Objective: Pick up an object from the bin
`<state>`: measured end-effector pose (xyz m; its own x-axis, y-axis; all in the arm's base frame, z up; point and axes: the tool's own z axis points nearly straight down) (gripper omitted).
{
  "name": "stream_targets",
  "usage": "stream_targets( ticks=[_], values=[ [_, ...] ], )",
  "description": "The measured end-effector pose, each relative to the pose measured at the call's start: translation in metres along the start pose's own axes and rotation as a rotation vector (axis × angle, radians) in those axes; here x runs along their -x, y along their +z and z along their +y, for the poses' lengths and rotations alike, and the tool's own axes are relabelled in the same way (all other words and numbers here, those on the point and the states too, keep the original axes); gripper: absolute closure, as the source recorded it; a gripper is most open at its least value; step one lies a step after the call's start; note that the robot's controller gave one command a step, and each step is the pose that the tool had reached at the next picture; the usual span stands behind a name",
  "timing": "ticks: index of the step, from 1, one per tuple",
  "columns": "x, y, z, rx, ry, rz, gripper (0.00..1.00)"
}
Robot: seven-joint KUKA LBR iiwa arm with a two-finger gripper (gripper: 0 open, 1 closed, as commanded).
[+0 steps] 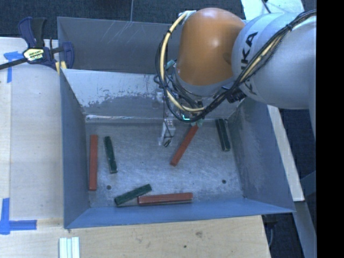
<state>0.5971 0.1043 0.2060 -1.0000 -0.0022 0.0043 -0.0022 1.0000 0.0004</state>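
My gripper [167, 135] hangs below the orange wrist cover, over the back middle of the bin floor. Just to its right a red-brown stick [182, 147] lies slanted, its upper end hidden under the wrist. Whether the gripper touches that stick I cannot tell. Farther right, near the bin's right wall, lies a short dark green stick [223, 135].
On the left of the floor a red-brown stick [93, 162] and a dark green stick [110, 155] lie side by side. By the front wall a dark green stick [133, 194] meets another red-brown stick [165, 199]. The arm covers the bin's back right corner.
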Motion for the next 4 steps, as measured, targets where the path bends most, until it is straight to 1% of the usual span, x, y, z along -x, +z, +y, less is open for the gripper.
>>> stream_targets(
  ticks=[1, 2, 3, 4],
  values=[
    [-0.008, 0.139, -0.062, -0.001, -0.043, 0.000, 0.00],
    [-0.011, 0.075, -0.156, -0.007, -0.121, -0.013, 0.00],
    [-0.018, 0.076, -0.029, 0.003, -0.263, -0.010, 0.00],
    [-0.034, 0.123, -0.094, -0.003, -0.348, -0.002, 0.00]
  ],
)
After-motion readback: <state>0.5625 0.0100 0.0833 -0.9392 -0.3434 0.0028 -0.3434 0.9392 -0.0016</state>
